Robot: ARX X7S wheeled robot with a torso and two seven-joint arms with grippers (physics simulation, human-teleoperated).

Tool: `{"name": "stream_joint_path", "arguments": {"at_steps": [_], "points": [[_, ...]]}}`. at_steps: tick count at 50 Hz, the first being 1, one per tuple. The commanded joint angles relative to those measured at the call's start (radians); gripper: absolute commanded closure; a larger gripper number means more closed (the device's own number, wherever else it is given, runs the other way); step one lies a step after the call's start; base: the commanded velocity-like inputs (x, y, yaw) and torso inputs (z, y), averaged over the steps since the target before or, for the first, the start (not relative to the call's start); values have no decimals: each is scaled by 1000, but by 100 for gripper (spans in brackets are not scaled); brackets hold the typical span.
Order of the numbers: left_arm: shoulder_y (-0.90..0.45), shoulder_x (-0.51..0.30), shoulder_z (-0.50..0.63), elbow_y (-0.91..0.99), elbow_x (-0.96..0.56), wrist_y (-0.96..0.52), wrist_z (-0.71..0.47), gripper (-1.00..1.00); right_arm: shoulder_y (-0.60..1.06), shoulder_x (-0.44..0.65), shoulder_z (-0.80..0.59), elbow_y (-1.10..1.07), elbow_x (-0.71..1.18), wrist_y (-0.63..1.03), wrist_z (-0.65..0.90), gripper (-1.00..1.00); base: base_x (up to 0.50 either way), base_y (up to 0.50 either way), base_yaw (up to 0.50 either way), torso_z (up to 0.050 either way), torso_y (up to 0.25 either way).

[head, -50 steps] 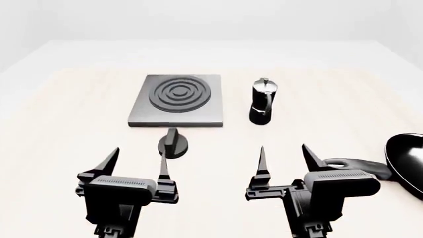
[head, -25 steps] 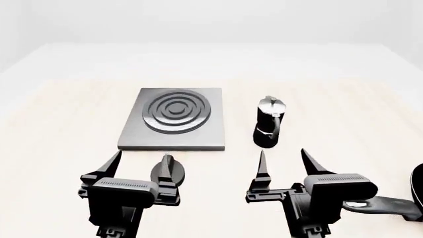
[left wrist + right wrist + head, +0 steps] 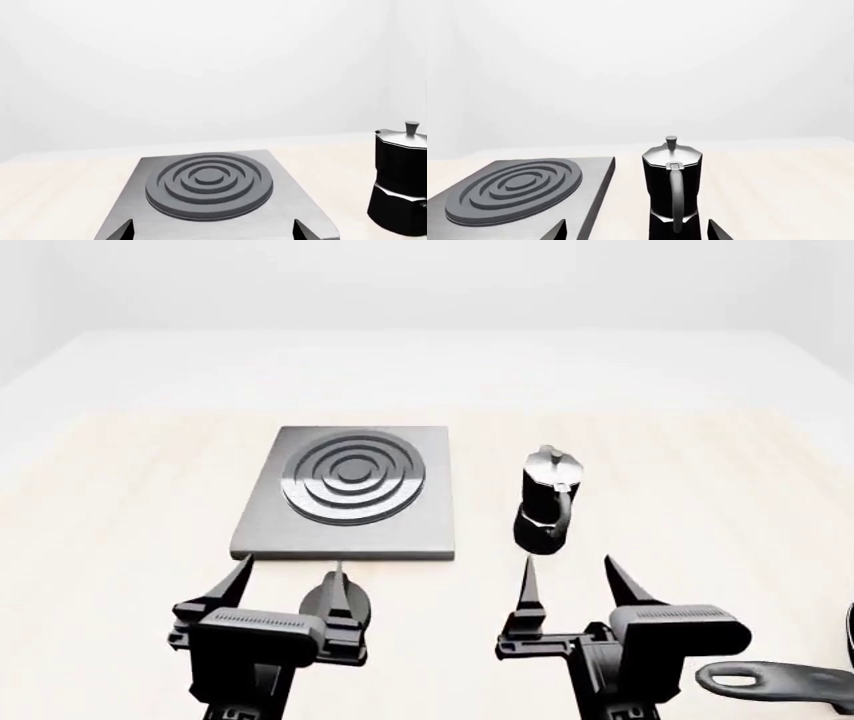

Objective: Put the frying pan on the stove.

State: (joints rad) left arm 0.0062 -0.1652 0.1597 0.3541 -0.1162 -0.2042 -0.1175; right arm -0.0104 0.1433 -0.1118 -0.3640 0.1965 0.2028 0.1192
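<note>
Two grippers hang low over a pale wooden table (image 3: 120, 500), both with jaws apart and holding nothing; the left gripper (image 3: 286, 582) sits just in front of the stove (image 3: 350, 492), and the right gripper (image 3: 570, 582) sits in front of and to the right of it. The stove is a flat grey square slab with dark raised rings on top, lying flat on the table with nothing on it. To the right of the stove, apart from it, a black-and-silver coffee pot (image 3: 547, 498) stands upright with its handle turned toward the robot. A small round black knob (image 3: 336, 602) lies just in front of the stove, close by the left gripper's inner finger. The frying pan (image 3: 774, 680) is well to the right of the stove and nearer the robot; only its long black handle with the hole at its end, and a sliver of the bowl at the picture's edge, show beside the right gripper, not touching it. No brand, label or writing can be read on any of these things; the wrist views show only the stove and the pot.
</note>
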Motion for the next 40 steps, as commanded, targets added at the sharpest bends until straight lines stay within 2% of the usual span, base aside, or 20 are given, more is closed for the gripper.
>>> {"name": "stream_joint_path", "arguments": {"at_steps": [1, 11, 12, 17, 19, 40], "points": [[6, -7, 9, -6, -7, 8, -7, -100, -14, 2, -10, 2, 0, -22, 18, -100, 0, 0, 0, 0, 0], [0, -11, 16, -12, -13, 12, -12, -100, -77, -30, 29, -72, 29, -23, 98, -100, 0, 0, 0, 0, 0], [0, -5, 0, -41, -35, 44, -6, -100, -152, -95, 111, -116, -33, -96, 242, -100, 0, 0, 0, 0, 0], [-1, -8, 2, -41, -41, 45, -8, -100, -152, -94, 106, -131, -34, -110, 274, -100, 0, 0, 0, 0, 0], [0, -10, 2, -38, -42, 44, -10, -100, -155, -97, 119, -136, 34, -115, 265, -100, 0, 0, 0, 0, 0], [2, -25, 15, -37, -51, 47, -28, -100, -174, -82, 124, -145, -12, -151, 404, -100, 0, 0, 0, 0, 0]]}}
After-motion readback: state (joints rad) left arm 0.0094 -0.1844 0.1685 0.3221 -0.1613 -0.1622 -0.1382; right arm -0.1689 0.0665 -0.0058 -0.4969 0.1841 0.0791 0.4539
